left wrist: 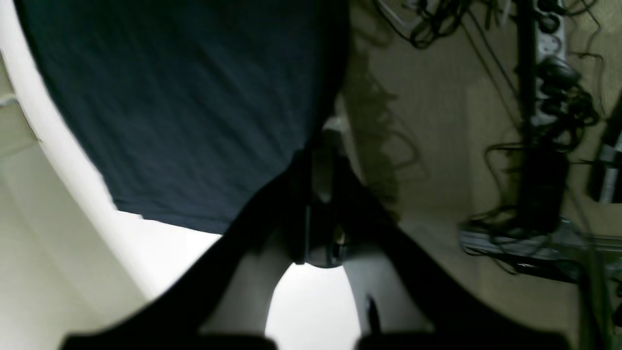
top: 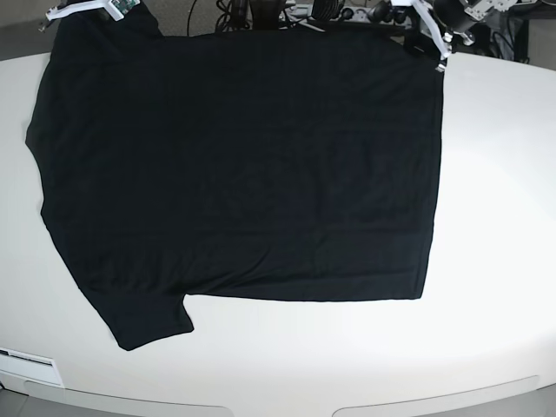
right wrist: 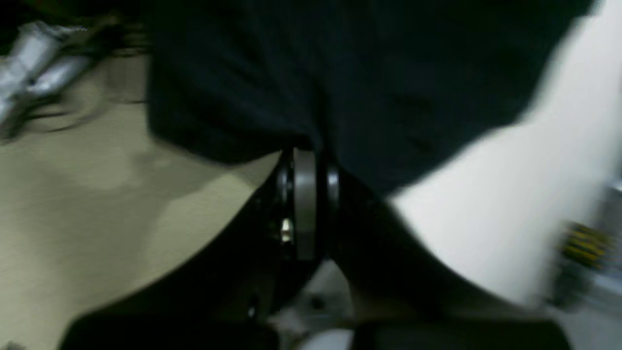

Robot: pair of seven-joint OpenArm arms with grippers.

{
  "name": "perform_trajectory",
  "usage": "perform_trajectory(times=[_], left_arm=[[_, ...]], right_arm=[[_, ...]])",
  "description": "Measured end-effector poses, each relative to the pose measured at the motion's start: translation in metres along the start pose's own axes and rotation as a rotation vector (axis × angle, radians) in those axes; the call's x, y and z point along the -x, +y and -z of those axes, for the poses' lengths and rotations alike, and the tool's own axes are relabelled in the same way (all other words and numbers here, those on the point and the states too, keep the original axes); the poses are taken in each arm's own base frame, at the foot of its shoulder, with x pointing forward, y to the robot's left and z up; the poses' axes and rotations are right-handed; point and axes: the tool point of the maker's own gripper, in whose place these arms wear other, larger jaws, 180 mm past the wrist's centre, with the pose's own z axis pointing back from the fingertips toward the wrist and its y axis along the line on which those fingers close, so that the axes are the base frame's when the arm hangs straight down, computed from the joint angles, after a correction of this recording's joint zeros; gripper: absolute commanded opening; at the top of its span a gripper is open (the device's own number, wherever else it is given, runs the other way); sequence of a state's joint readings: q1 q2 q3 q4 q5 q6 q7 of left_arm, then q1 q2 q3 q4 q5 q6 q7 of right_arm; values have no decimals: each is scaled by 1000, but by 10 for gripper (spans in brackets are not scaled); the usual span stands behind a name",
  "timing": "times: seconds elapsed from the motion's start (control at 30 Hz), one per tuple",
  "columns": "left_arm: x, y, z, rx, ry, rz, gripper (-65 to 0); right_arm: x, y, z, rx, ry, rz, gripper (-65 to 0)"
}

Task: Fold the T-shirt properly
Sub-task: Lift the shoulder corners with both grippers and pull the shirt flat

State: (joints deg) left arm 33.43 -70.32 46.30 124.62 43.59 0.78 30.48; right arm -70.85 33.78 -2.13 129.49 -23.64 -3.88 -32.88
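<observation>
A large black short-sleeved cloth T-shirt (top: 239,174) is spread out, plain side up and with its far side held in the air, over the rounded white desk (top: 495,217), covering most of its left and middle and reaching the far edge. One short sleeve (top: 143,321) is pointing toward the near left corner of the desk, while the straight hem is running along the shirt's right side, leaving the right part of the desk bare. At the far edge, the left claw (top: 439,39) is sitting at the shirt's far right corner, and in the left wrist view its dark fingers (left wrist: 316,194) are pressed narrowly together right at the fabric's edge (left wrist: 194,121), pinching that corner. The right claw (top: 87,9) is sitting at the shirt's far left corner by the other sleeve; in the blurred right wrist view its fingers (right wrist: 303,194) are closed tight with black cloth (right wrist: 340,73) bunching directly above them, so it is gripping the shirt there. Tangled black cables (left wrist: 549,112) are lying on the floor beyond the desk.
</observation>
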Motion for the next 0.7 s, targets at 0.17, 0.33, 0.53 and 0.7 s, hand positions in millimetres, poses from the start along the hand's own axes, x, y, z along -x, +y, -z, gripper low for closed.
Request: perform_trajectory(times=[0.17,0.33,0.53,0.7], left_arm=[[19,46,2,-177,54,68,-650],[26,96,4,-344,42,41,-650],[27,136,4,-450,-51,-150,-650],[34,177,2,-549,-78,-237,-650]], right_arm=[[-34,-49,-12,218,-113,-28,-650],[-64,-78,-6,301,-240,-65,-650],[-110,-98,7,263,-408,-3,-650],[-140,-117,18,266,-523,25,-650]])
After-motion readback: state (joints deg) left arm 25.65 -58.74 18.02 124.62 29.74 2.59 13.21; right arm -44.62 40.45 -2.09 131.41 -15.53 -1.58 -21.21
